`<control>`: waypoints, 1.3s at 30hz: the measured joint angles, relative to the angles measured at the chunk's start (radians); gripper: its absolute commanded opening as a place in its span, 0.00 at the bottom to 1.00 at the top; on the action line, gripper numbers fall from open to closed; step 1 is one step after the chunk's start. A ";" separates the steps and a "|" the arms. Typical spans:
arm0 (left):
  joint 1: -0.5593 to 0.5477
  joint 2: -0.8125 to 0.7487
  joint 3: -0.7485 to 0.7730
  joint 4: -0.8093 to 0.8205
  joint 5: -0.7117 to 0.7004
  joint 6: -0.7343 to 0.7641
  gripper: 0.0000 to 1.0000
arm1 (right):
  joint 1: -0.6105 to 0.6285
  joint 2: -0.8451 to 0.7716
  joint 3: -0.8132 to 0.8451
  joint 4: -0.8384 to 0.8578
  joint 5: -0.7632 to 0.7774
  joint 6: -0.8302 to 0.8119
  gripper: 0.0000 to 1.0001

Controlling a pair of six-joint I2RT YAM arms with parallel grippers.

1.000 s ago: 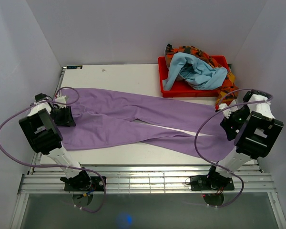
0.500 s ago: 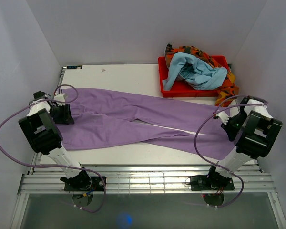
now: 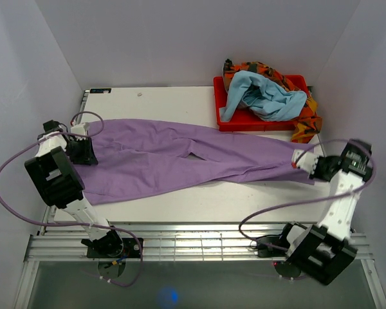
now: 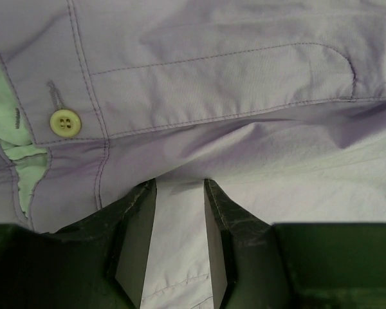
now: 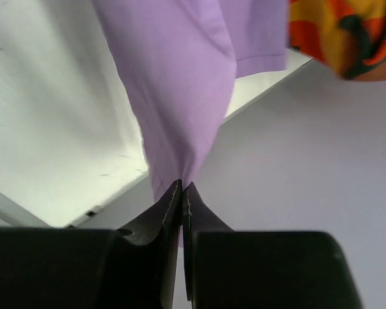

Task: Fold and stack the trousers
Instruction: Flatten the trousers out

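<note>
Swung-out right gripper [image 5: 182, 193] now pinches trousers [image 3: 180, 158] hem.

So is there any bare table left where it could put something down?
Yes. The widest bare patch of the table lies behind the trousers, left of the red bin. A thinner strip runs along the near edge in front of the trousers. The right side is crowded: the bin, its spilling clothes, and the right gripper.

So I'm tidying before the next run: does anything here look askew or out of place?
Yes. In the red bin at the far right, an orange patterned cloth spills over the rim onto the table, with a blue garment heaped on it. The trousers lie slanted, not yet folded.
</note>
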 measured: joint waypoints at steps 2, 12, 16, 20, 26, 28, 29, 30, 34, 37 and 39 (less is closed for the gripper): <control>0.001 0.001 0.000 0.002 -0.006 -0.001 0.44 | -0.067 -0.168 -0.220 0.046 -0.017 -0.071 0.08; 0.019 0.049 0.001 0.001 -0.032 0.008 0.45 | -0.291 -0.196 -0.536 0.206 -0.083 -0.201 0.89; 0.023 0.049 0.002 0.000 -0.031 0.013 0.47 | -0.301 -0.025 -0.303 0.171 -0.086 -0.208 0.92; 0.023 0.049 0.002 -0.002 -0.029 0.013 0.47 | -0.307 0.137 -0.010 0.093 -0.087 -0.213 0.93; 0.023 0.049 0.002 -0.004 -0.028 0.013 0.54 | -0.257 0.281 0.158 -0.068 -0.076 -0.201 0.91; 0.023 0.049 0.003 -0.006 -0.028 0.013 0.57 | -0.221 0.326 0.158 -0.125 -0.062 -0.168 0.90; 0.023 0.049 0.003 -0.007 -0.028 0.013 0.57 | -0.196 0.352 0.153 -0.148 -0.053 -0.141 0.88; 0.023 0.049 0.004 -0.008 -0.028 0.013 0.58 | -0.176 0.381 0.147 -0.165 -0.043 -0.109 0.87; 0.023 0.049 0.017 -0.016 -0.027 0.012 0.58 | -0.129 0.513 0.141 -0.171 -0.034 0.047 0.83; 0.023 0.049 0.025 -0.023 -0.028 0.013 0.58 | -0.129 0.618 0.161 -0.153 -0.029 0.149 0.80; 0.023 0.049 0.030 -0.031 -0.029 0.013 0.59 | -0.130 0.668 0.170 -0.124 -0.022 0.198 0.80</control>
